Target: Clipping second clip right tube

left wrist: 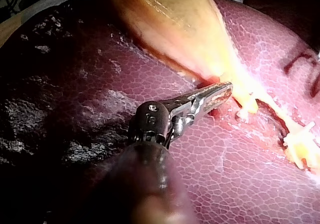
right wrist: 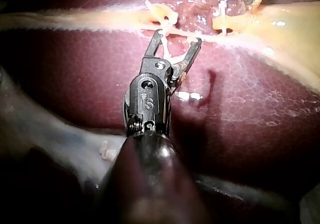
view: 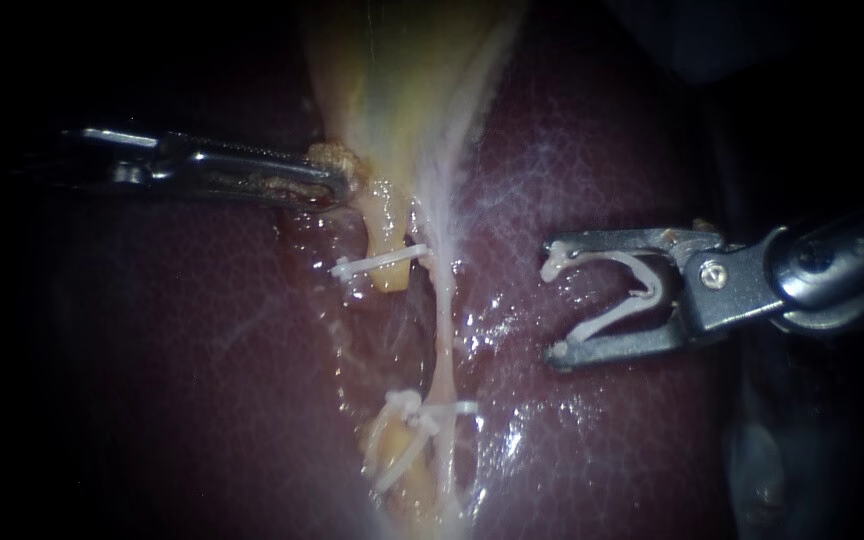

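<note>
Our right instrument (view: 555, 303) comes in from the right with its jaws spread wide, and both jaws bear on the loaded clip (view: 642, 298) seated between them. The clip is a white V. Its long axis runs left to right, its hinge sits deep in the jaws on the right, and its open mouth points left at the right tube (view: 442, 320). That tube is a thin pale strand running far to near down the middle of the scene, so the clip lies crosswise to it. The clip's tips stand well apart from the tube, with only bare, wet liver (view: 602, 150) between them.

Just left of the tube lies a yellow stump (view: 387, 225) with the upper clip (view: 377, 264) across it. Nearer to us the lower clip (view: 457, 408) crosses the right tube, beside a knot of white clips (view: 399, 445) on yellow tissue.

Our left instrument (view: 337, 180) reaches in from the left, its jaws closed narrow on the edge of the gallbladder (view: 402, 80) where it tapers, far of the upper clip. In the right wrist view the spread jaws (right wrist: 178, 37) sit short of the pale strand ahead of them.
</note>
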`<state>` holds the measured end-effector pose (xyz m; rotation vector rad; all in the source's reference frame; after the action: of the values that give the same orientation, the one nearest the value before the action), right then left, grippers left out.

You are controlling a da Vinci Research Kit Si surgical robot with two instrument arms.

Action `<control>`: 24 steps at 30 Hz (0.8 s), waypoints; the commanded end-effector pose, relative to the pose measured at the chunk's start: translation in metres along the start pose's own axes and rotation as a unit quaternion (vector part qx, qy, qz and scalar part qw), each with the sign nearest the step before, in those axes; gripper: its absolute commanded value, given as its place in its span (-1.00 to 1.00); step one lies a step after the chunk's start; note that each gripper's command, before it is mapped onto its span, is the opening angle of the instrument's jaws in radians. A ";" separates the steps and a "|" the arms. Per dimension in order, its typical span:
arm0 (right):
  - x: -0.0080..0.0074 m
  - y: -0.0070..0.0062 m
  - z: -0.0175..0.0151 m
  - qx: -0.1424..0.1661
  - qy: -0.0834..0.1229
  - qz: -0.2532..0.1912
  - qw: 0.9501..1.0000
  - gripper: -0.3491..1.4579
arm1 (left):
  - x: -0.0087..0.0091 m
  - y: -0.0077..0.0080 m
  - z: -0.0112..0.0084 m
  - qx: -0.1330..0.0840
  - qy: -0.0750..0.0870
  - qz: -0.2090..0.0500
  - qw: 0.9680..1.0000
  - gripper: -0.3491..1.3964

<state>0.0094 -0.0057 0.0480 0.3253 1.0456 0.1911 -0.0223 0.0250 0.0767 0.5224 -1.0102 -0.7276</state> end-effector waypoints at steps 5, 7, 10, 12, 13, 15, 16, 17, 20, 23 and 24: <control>0.0000 0.0000 0.0000 0.000 0.000 0.000 1.000 -0.08 | -0.0003 -0.0003 -0.0006 0.001 0.000 -0.001 1.000 -1.00; 0.0000 0.0000 0.0000 0.000 0.000 0.000 1.000 -0.08 | -0.0008 -0.0004 -0.0013 0.005 -0.005 -0.002 1.000 -1.00; 0.0000 0.0000 0.0000 0.000 0.000 0.000 1.000 -0.08 | -0.0027 -0.0007 -0.0029 0.011 -0.021 -0.007 1.000 -1.00; 0.0000 0.0000 0.0000 0.000 0.000 0.000 1.000 -0.08 | -0.0042 -0.0010 -0.0043 0.009 -0.032 -0.003 0.999 -1.00; 0.0000 0.0000 0.0000 0.000 0.000 0.000 1.000 -0.08 | -0.0048 -0.0012 -0.0048 0.008 -0.037 0.001 0.999 -1.00; 0.0000 0.0000 0.0000 0.000 0.000 0.000 1.000 -0.08 | -0.0059 -0.0015 -0.0059 0.005 -0.045 0.009 0.999 -1.00; 0.0000 0.0000 0.0000 0.000 0.000 0.000 1.000 -0.08 | -0.0062 -0.0015 -0.0062 0.004 -0.046 0.011 0.999 -1.00; 0.0000 0.0000 0.0000 0.000 0.000 0.000 1.000 -0.08 | -0.0064 -0.0015 -0.0064 0.003 -0.046 0.013 0.999 -1.00; 0.0000 0.0000 0.0001 0.000 0.000 0.000 1.000 -0.08 | -0.0061 -0.0014 -0.0064 0.003 -0.046 0.014 0.999 -1.00; -0.0001 -0.0001 0.0002 0.000 0.000 -0.004 1.000 -0.08 | -0.0055 -0.0010 -0.0060 0.002 -0.047 0.016 0.999 -1.00; -0.0001 -0.0002 0.0004 0.001 0.000 0.002 1.000 -0.08 | -0.0054 -0.0008 -0.0059 0.002 -0.047 0.016 0.999 -1.00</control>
<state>0.0098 -0.0060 0.0482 0.3317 1.0466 0.1960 -0.0190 0.0289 0.0706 0.4783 -1.1051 -0.7266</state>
